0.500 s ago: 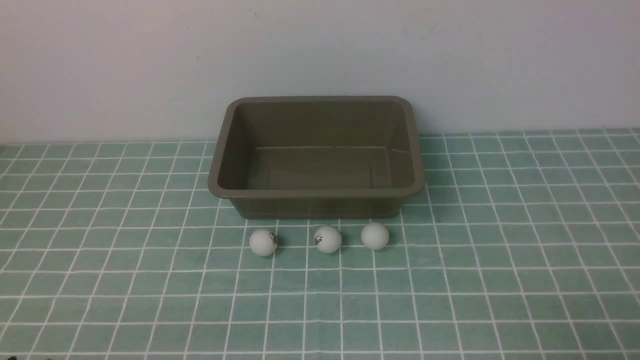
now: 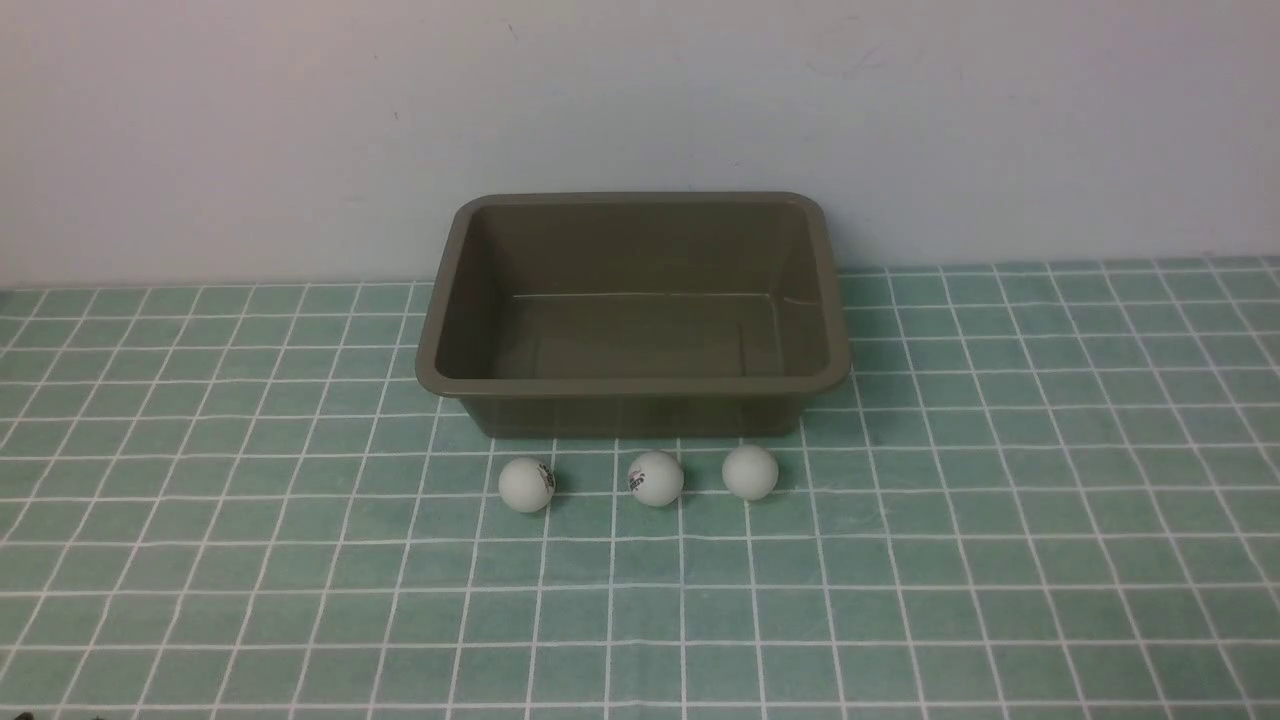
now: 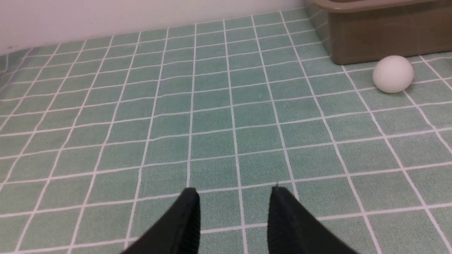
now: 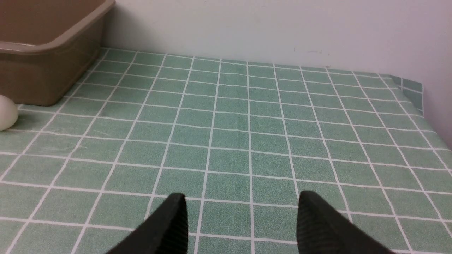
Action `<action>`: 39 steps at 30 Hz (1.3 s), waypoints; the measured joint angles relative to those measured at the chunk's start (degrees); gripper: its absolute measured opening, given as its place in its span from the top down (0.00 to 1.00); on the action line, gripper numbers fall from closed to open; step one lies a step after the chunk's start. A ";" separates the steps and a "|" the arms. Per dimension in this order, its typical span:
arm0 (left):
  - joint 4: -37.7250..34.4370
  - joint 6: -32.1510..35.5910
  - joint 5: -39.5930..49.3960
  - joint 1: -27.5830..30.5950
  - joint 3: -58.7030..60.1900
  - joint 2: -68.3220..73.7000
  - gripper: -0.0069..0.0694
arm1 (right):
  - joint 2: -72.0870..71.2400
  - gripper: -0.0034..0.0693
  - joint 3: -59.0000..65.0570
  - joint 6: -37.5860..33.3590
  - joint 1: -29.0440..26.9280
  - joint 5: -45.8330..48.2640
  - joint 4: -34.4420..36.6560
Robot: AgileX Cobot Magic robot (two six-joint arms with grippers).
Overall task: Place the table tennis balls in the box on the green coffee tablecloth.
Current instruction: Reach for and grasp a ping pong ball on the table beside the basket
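Observation:
Three white table tennis balls lie in a row on the green coffee tablecloth (image 2: pixel 250 560), just in front of the box (image 2: pixel 632 384): the left ball (image 2: pixel 525 485), the middle ball (image 2: pixel 655 478) and the right ball (image 2: pixel 750 472). The olive-brown box holds nothing. Neither gripper shows in the front view. In the left wrist view my left gripper (image 3: pixel 233 192) stands open over bare cloth, with one ball (image 3: pixel 393 74) and a corner of the box (image 3: pixel 381 38) far ahead. My right gripper (image 4: pixel 241 199) is open too, over bare cloth, a ball (image 4: pixel 6 113) at the picture's edge.
A pale wall (image 2: pixel 640 100) rises right behind the box. In the right wrist view the cloth's edge (image 4: pixel 420 102) folds down at the far right beside a wall.

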 joint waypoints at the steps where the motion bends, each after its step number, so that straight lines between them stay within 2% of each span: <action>1: 0.00 0.00 0.00 0.00 0.00 0.00 0.59 | 0.00 0.42 0.00 0.00 0.00 0.00 0.00; 24: 0.00 0.00 0.00 0.00 0.00 0.00 0.59 | 0.00 0.42 0.00 0.03 0.00 -0.38 -1.07; 31: 0.00 0.00 0.00 0.00 0.00 0.00 0.59 | 0.00 0.42 0.35 3.23 0.00 -2.53 -0.30; 39: 0.00 0.00 0.00 0.00 0.00 0.00 0.59 | 0.06 0.42 -13.63 4.57 0.00 5.50 1.32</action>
